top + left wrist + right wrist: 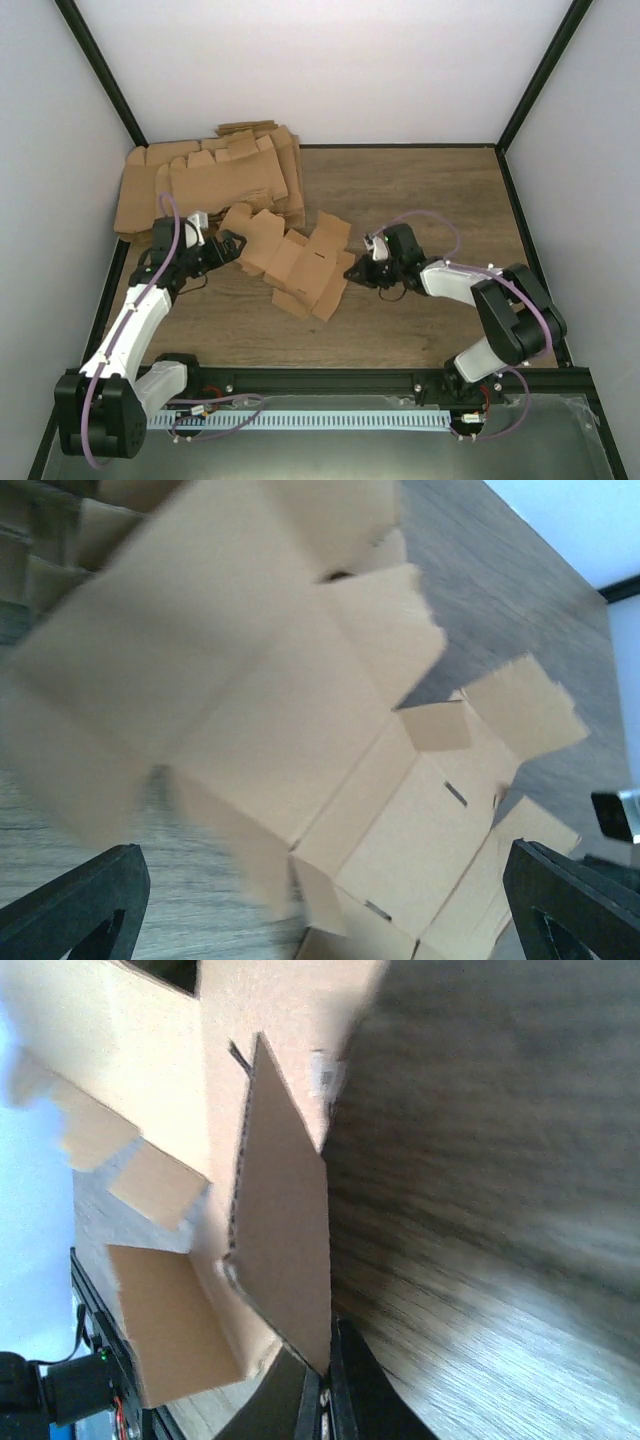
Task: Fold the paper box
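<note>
The paper box [296, 263] is a flat brown cut-out with flaps, lying mid-table between my arms. My left gripper [230, 246] is at its left edge. In the left wrist view its jaws stand wide open, with one black finger [85, 900] at the lower left and the other at the lower right, and the box panels [300, 710] spread ahead of them, not held. My right gripper [356, 272] is at the box's right edge. In the right wrist view the gripper [326, 1385] is shut on the tip of a raised box flap [285, 1250].
A big untidy pile of flat cardboard blanks [200, 180] lies at the back left corner, close behind the left gripper. Black frame posts and white walls ring the wooden table [440, 200]. The metal rail [330, 385] runs along the near edge.
</note>
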Robot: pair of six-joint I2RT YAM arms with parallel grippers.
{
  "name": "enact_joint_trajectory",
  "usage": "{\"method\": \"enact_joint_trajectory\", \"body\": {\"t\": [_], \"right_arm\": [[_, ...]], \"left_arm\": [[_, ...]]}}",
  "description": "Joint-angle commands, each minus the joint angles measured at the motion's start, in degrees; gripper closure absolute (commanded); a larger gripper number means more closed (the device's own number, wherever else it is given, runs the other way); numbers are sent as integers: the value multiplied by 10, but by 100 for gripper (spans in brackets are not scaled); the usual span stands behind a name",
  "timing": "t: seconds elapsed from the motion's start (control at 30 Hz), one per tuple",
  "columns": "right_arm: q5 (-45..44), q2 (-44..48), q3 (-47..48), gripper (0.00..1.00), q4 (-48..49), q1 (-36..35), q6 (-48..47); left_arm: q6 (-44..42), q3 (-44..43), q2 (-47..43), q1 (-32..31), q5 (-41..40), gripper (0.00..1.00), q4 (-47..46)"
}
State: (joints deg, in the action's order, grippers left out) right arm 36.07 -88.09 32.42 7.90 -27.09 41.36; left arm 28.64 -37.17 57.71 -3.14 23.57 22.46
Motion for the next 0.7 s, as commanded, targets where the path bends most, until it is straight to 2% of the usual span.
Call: {"method": "enact_joint_trajectory", "body": {"t": [0.0, 0.1, 0.33, 0.5, 0.67], "right_arm": [[-35, 41, 110, 99, -239, -3, -168], [-31, 59, 158, 99, -342, -3, -222], [-111, 109, 212, 99, -463, -3, -265], [-127, 121, 219, 97, -464, -4, -260], [-120, 124, 205, 96, -435, -3, -264]], "left_arm": [[-28, -34, -12, -4, 86, 0, 2], [-49, -69, -24, -43, 101, 0, 11], [-89, -120, -3, -191, 7, 0, 10], [-126, -151, 76, -238, -17, 5, 5], [-193, -219, 161, -284, -65, 19, 31]]}}
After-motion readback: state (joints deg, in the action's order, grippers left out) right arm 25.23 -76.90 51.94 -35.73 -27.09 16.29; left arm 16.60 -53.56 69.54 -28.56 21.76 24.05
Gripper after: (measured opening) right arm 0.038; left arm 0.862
